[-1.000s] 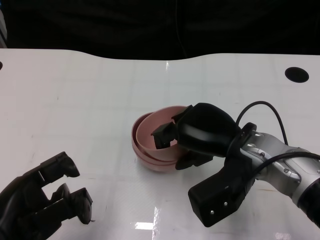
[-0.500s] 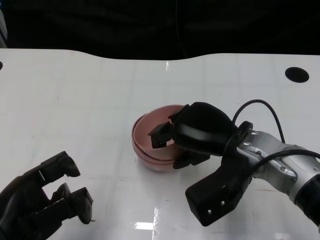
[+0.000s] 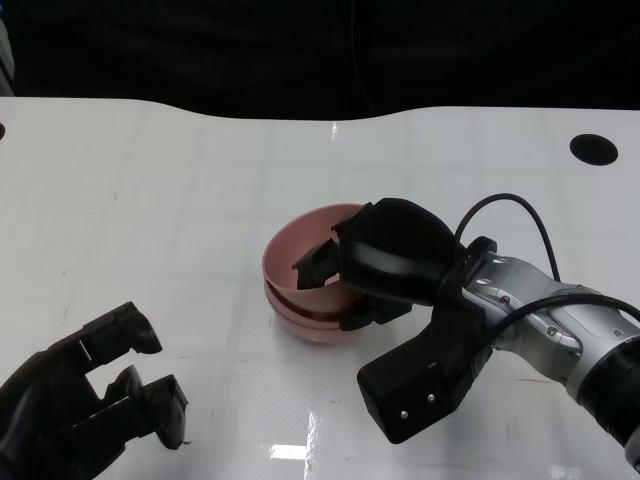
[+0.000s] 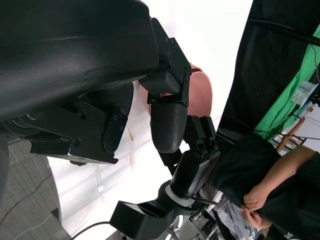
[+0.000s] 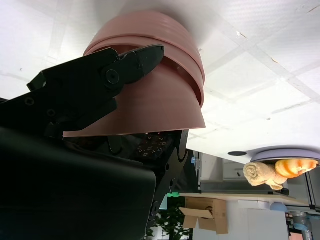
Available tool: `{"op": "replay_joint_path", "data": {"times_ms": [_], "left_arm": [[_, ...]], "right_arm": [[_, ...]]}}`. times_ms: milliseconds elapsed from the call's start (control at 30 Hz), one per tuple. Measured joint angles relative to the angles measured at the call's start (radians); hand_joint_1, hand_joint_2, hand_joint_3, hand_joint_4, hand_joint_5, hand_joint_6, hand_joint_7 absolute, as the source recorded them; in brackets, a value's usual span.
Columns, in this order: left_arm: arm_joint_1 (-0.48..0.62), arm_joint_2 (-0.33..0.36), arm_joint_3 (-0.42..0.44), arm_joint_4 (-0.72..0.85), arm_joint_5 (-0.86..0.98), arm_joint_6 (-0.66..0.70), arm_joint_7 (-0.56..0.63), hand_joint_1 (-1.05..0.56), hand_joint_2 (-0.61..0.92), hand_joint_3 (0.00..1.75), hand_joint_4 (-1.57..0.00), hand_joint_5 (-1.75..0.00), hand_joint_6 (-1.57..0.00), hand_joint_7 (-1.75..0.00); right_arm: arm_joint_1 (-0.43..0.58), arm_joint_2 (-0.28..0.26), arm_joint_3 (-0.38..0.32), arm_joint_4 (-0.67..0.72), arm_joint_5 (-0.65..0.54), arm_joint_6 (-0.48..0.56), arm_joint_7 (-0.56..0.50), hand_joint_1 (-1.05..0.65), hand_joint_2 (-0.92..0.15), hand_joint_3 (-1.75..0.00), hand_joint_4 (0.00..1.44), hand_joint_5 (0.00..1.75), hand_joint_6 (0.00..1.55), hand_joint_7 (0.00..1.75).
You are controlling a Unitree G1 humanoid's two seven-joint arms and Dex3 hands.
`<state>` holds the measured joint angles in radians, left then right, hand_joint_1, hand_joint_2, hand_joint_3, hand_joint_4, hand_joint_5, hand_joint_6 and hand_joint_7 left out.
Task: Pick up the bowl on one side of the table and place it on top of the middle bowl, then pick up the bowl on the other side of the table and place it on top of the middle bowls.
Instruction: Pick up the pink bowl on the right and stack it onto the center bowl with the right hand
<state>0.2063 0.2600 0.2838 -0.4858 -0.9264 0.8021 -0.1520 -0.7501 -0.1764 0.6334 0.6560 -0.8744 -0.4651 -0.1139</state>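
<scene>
A stack of pink bowls point(image 3: 300, 300) sits at the middle of the white table point(image 3: 150, 200). My right hand point(image 3: 385, 260) grips the rim of the top pink bowl point(image 3: 305, 245), which leans tilted in the stack. In the right wrist view the fingers point(image 5: 100, 85) clamp that top bowl point(image 5: 145, 105), with the lower bowls point(image 5: 150, 37) nested beyond it. My left hand point(image 3: 85, 405) hovers at the near left with fingers apart and holds nothing. In the left wrist view the left hand point(image 4: 100, 75) fills the frame, the bowls point(image 4: 202, 87) showing past it.
A round black hole point(image 3: 593, 149) marks the table's far right, and the dark far edge point(image 3: 300, 110) curves behind the bowls. A cable point(image 3: 510, 225) loops over my right forearm. A person's arm point(image 4: 280, 175) shows beside the table in the left wrist view.
My right hand has shifted a little left and farther away, and the top bowl's rim has tipped up more steeply over the stack. The left hand has stayed put.
</scene>
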Motion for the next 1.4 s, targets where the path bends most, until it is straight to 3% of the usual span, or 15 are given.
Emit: {"op": "replay_joint_path", "data": {"times_ms": [367,400,467,500,533,567,633,667,700,733,800,967,1400], "left_arm": [[0.000,0.000,0.000,0.000,-0.002,0.000,0.000,0.05,0.92,1.46,-0.97,-1.75,-0.63,-1.75],[0.000,0.000,0.000,0.000,-0.002,0.000,0.000,0.05,0.92,1.46,-0.97,-1.75,-0.63,-1.75],[0.000,0.000,0.000,-0.001,-0.001,0.000,0.001,0.05,0.92,1.46,-0.97,-1.75,-0.63,-1.75],[0.000,0.000,0.000,-0.001,-0.001,0.000,0.001,0.05,0.92,1.46,-0.97,-1.75,-0.63,-1.75],[0.000,0.000,0.000,-0.001,-0.001,0.000,0.001,0.05,0.92,1.46,-0.97,-1.75,-0.63,-1.75],[0.000,0.000,0.000,-0.001,-0.001,0.000,0.001,0.05,0.92,1.46,-0.97,-1.75,-0.63,-1.75],[0.000,0.000,0.000,-0.001,-0.001,0.000,0.001,0.05,0.92,1.45,-0.97,-1.75,-0.63,-1.75],[0.000,0.000,0.000,-0.001,-0.001,0.000,0.001,0.05,0.92,1.45,-0.97,-1.75,-0.62,-1.75],[0.000,0.000,0.000,-0.001,-0.001,0.000,0.001,0.05,0.92,1.45,-0.97,-1.75,-0.62,-1.75],[0.000,0.000,-0.001,-0.002,0.000,0.000,0.001,0.05,0.92,1.45,-0.97,-1.75,-0.62,-1.75],[0.001,0.000,-0.001,-0.006,0.001,0.000,0.003,0.05,0.92,1.44,-0.96,-1.75,-0.62,-1.75],[0.001,-0.001,-0.001,-0.006,0.000,0.000,0.003,0.05,0.92,1.44,-0.96,-1.75,-0.62,-1.75],[0.002,-0.001,-0.002,-0.006,0.001,0.000,0.003,0.07,0.92,1.46,-0.96,-1.75,-0.62,-1.75]], "right_arm": [[-0.019,0.016,0.014,0.099,-0.016,-0.026,-0.105,-0.30,-0.90,-0.01,0.86,1.75,1.11,0.33],[-0.019,0.016,0.016,0.107,-0.018,-0.029,-0.115,-0.39,-0.91,-0.08,0.86,1.55,1.10,0.27],[-0.021,0.014,0.022,0.121,-0.023,-0.040,-0.135,-0.58,-0.92,-0.19,0.85,0.95,0.94,0.08],[-0.023,0.013,0.027,0.130,-0.027,-0.046,-0.143,-0.62,-0.92,-0.21,0.84,0.80,0.90,0.04],[-0.024,0.012,0.030,0.140,-0.030,-0.050,-0.147,-0.69,-0.92,-0.24,0.74,0.42,0.77,0.02],[-0.024,0.010,0.032,0.145,-0.030,-0.053,-0.139,-0.75,-0.92,-0.30,0.60,0.22,0.62,0.01],[-0.023,0.006,0.032,0.150,-0.019,-0.053,-0.096,-0.80,-0.92,-0.35,0.48,0.05,0.49,0.01],[-0.023,0.005,0.032,0.152,-0.012,-0.052,-0.076,-0.80,-0.92,-0.36,0.47,0.03,0.48,0.00],[-0.023,0.004,0.032,0.153,-0.002,-0.051,-0.048,-0.90,-0.92,-0.44,0.24,0.01,0.24,0.00],[-0.023,0.004,0.032,0.155,0.007,-0.048,-0.010,-0.97,-0.92,-0.53,0.10,0.00,0.10,0.00],[-0.019,0.004,0.037,0.162,0.008,-0.033,0.045,-1.03,-0.92,-0.62,0.02,0.00,0.03,0.00],[-0.009,0.004,0.052,0.162,-0.002,-0.006,0.058,-1.05,-0.92,-0.72,0.00,0.00,0.00,0.00],[0.007,0.005,0.084,0.162,-0.041,0.010,0.026,-1.04,-0.92,-0.73,0.00,0.00,0.00,0.00]]}}
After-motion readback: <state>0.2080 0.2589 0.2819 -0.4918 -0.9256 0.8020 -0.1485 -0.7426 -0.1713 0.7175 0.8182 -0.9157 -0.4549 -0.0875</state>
